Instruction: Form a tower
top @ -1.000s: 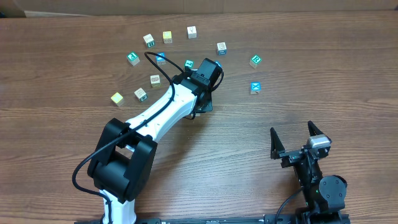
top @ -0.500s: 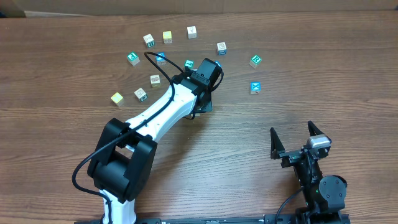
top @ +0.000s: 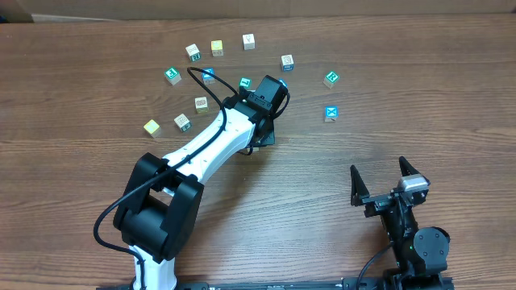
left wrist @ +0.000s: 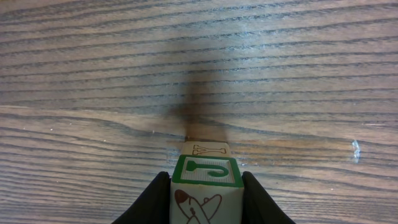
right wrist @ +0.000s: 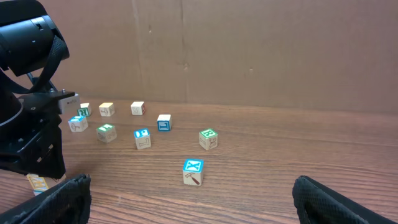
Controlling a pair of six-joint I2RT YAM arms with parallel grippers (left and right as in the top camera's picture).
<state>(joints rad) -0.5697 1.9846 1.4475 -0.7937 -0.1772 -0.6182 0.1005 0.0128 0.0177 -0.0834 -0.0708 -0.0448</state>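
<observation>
Two black fingers (left wrist: pixel 151 200) of your left gripper (left wrist: pixel 205 190) pinch the tower of small cream wooden picture cubes (left wrist: pixel 206 171) at the bottom centre of the wrist frame, its green J face toward the camera. Your right gripper (top: pixel 378 167), lower right overhead, stands spread wide.

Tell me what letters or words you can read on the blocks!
"J" in a green frame, on top of the cube in the left hand.
A white X-like mark, on the blue-faced cube.
Marks on the other loose cubes: too small to read.
</observation>
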